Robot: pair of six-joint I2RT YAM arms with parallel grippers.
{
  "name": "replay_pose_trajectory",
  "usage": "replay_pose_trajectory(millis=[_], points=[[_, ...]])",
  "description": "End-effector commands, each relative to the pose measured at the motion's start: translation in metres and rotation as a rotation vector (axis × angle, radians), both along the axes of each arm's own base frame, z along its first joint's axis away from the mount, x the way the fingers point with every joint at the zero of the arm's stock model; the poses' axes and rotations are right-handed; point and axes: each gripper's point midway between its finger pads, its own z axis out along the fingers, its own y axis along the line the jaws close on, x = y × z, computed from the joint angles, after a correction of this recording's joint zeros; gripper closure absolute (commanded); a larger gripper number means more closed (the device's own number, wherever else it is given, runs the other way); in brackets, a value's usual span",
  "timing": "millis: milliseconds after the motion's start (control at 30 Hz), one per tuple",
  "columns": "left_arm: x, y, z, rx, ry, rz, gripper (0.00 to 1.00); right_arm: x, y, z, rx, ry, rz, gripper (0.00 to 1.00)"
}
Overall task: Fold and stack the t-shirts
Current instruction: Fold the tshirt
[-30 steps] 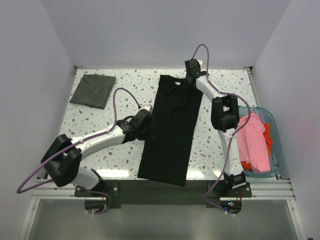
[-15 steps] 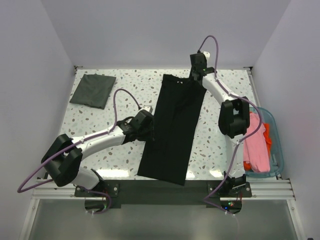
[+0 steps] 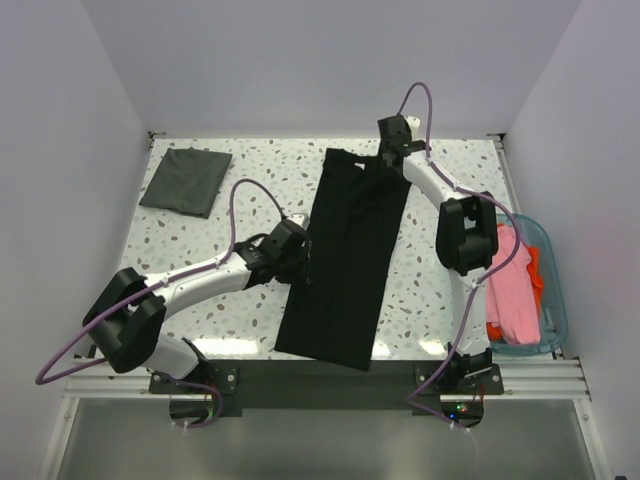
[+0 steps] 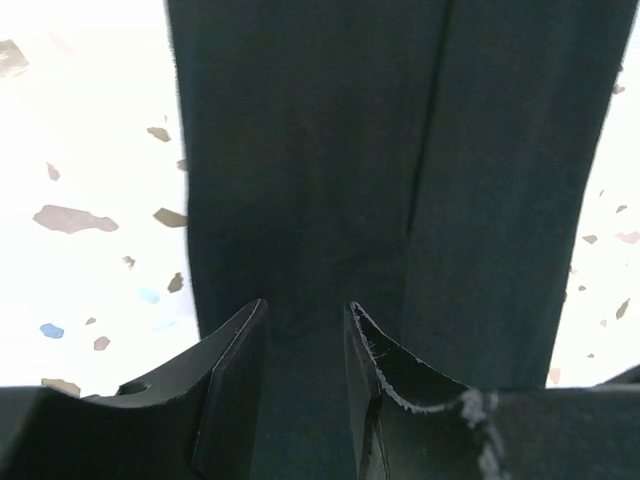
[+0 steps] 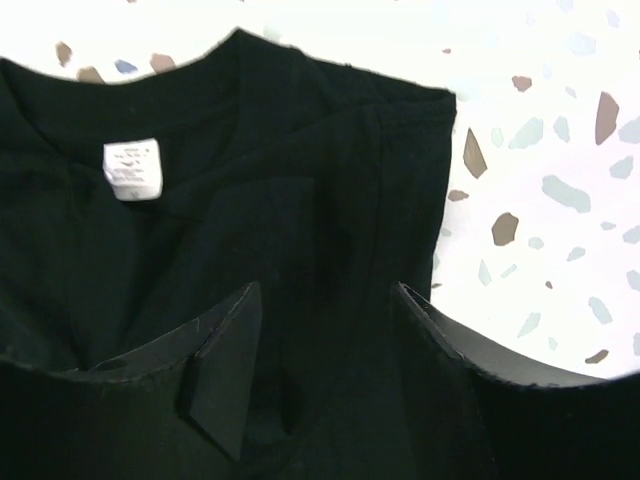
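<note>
A large black t-shirt (image 3: 345, 260) lies folded into a long strip, running from the table's far middle down to its near edge. My right gripper (image 3: 386, 163) hovers open over its collar end, and the white tag (image 5: 133, 168) shows just ahead of the spread fingers (image 5: 225, 350). My left gripper (image 3: 303, 260) hovers above the strip's left edge at mid-length. Its jaws stand apart with flat black cloth (image 4: 320, 150) between and beyond them. A dark grey t-shirt (image 3: 186, 180) lies folded square at the far left. Pink (image 3: 508, 285) and orange (image 3: 535, 270) t-shirts sit in the basket.
A clear teal basket (image 3: 553, 300) stands at the table's right edge beside the right arm. White walls close in the table at the back and on both sides. Speckled tabletop (image 3: 250, 180) shows between the grey shirt and the black strip.
My right gripper has opened and let go of the black shirt's collar end, after drawing that end out flat toward the far edge. The left arm has stayed put.
</note>
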Motion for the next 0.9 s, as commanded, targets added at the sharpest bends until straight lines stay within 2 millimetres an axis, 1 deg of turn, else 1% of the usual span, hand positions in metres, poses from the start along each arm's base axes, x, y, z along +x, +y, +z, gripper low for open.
replay_pose_trajectory(millis=[0, 33, 67, 100, 133, 200, 300, 433, 533, 600, 633, 700, 733, 833, 867], points=[[0.002, -0.014, 0.006, -0.050, -0.029, -0.089, 0.59, -0.011, -0.007, 0.011, 0.000, -0.010, -0.027, 0.44], [0.000, -0.014, 0.006, -0.047, -0.029, -0.096, 0.59, -0.019, -0.005, 0.002, 0.010, 0.004, -0.025, 0.46], [-0.002, -0.016, 0.005, -0.044, -0.029, -0.106, 0.59, -0.023, -0.003, 0.009, 0.022, -0.012, -0.019, 0.53], [-0.003, -0.018, 0.005, -0.047, -0.029, -0.113, 0.59, -0.028, 0.004, 0.007, 0.027, -0.011, -0.006, 0.55], [-0.004, -0.018, 0.004, -0.046, -0.025, -0.114, 0.59, -0.035, 0.007, -0.003, 0.037, 0.003, 0.001, 0.55], [-0.005, -0.020, 0.003, -0.045, -0.026, -0.122, 0.59, -0.042, 0.017, -0.010, 0.058, 0.013, 0.020, 0.57], [-0.009, -0.024, 0.000, -0.042, -0.019, -0.135, 0.59, -0.046, 0.025, -0.030, 0.084, 0.047, 0.026, 0.58], [-0.011, -0.025, -0.001, -0.041, -0.016, -0.140, 0.59, -0.046, 0.030, -0.036, 0.101, 0.047, 0.023, 0.57], [-0.012, -0.024, -0.003, -0.037, -0.013, -0.143, 0.59, -0.048, 0.031, -0.029, 0.108, 0.029, 0.012, 0.57], [-0.013, -0.024, -0.004, -0.032, -0.011, -0.143, 0.59, -0.050, 0.031, -0.021, 0.105, 0.002, 0.001, 0.57], [-0.013, -0.023, -0.005, -0.032, -0.009, -0.144, 0.59, -0.053, 0.029, -0.014, 0.113, -0.009, -0.009, 0.57], [-0.014, -0.023, -0.005, -0.030, -0.008, -0.145, 0.59, -0.057, 0.029, -0.010, 0.111, -0.017, -0.021, 0.57], [-0.013, -0.023, -0.004, -0.029, -0.009, -0.145, 0.59, -0.060, 0.028, -0.004, 0.117, -0.028, -0.030, 0.57], [-0.014, -0.023, -0.005, -0.029, -0.007, -0.147, 0.59, -0.066, 0.031, 0.000, 0.118, -0.053, -0.031, 0.57], [-0.015, -0.022, -0.006, -0.028, -0.004, -0.144, 0.59, -0.067, 0.033, 0.007, 0.127, -0.071, -0.029, 0.57]])
